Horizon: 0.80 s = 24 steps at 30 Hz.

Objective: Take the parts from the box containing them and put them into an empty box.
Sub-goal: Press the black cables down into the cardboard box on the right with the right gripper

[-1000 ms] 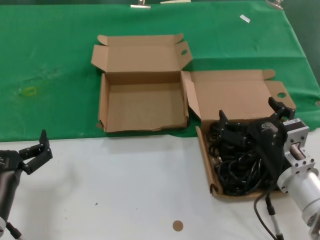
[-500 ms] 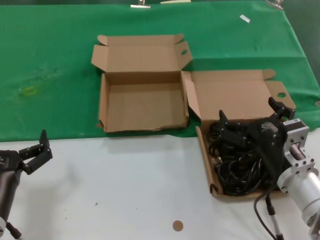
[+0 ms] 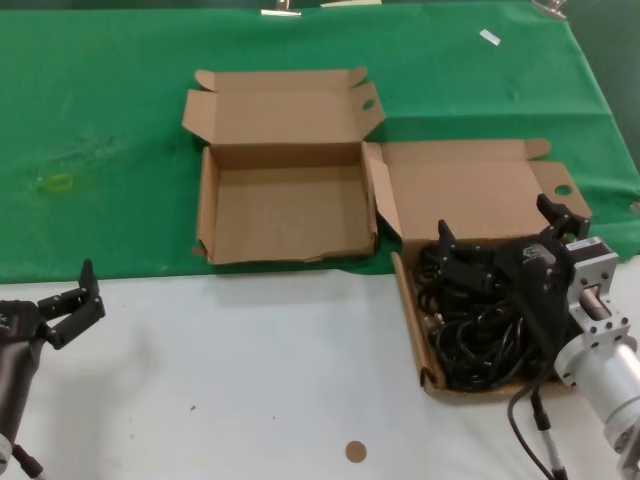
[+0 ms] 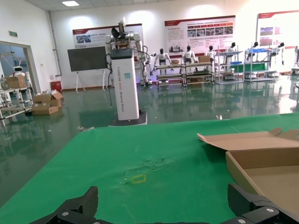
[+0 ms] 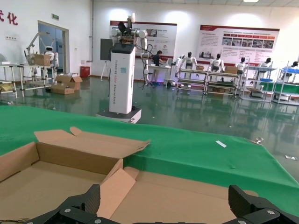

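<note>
The right gripper (image 3: 500, 240), jaws spread wide, hovers over the tangled black cables (image 3: 470, 335) in the shallow brown cardboard box (image 3: 405, 300) at 4 o'clock. The empty brown cardboard box (image 3: 285, 210) sits at 12 o'clock. The left gripper (image 3: 75, 295), jaws apart, idles at 8 o'clock. Risk: the tangle may snag and drag the box.

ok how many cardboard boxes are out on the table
2. An empty box sits open on the green cloth; the box containing them, full of black cables, sits at its right, under the right pincer.
</note>
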Each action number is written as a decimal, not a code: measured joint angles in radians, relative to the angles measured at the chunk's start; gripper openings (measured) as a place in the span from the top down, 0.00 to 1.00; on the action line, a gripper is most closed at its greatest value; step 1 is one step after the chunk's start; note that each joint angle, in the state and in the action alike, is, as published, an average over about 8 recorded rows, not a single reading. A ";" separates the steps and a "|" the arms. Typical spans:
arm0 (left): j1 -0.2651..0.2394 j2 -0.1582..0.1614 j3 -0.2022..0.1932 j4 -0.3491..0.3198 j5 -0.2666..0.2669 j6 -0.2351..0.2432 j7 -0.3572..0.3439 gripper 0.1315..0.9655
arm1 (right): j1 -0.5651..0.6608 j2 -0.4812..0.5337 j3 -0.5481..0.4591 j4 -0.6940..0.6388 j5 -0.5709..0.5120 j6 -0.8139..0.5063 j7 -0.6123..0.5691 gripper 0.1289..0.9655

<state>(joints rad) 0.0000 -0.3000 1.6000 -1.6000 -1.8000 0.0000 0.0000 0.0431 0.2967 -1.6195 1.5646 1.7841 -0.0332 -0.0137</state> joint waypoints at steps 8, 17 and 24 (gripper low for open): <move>0.000 0.000 0.000 0.000 0.000 0.000 0.000 0.00 | 0.000 0.000 0.000 0.000 0.000 0.000 0.000 0.00; 0.000 0.000 0.000 0.000 0.000 0.000 0.000 0.01 | 0.000 0.000 0.000 0.000 0.000 0.000 0.000 0.00; 0.000 0.000 0.000 0.000 0.000 0.000 0.000 0.05 | 0.000 0.000 0.000 0.000 0.000 0.000 0.000 0.00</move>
<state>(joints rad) 0.0000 -0.3000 1.6000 -1.6000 -1.8000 0.0000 0.0000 0.0431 0.2967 -1.6195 1.5646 1.7841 -0.0332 -0.0137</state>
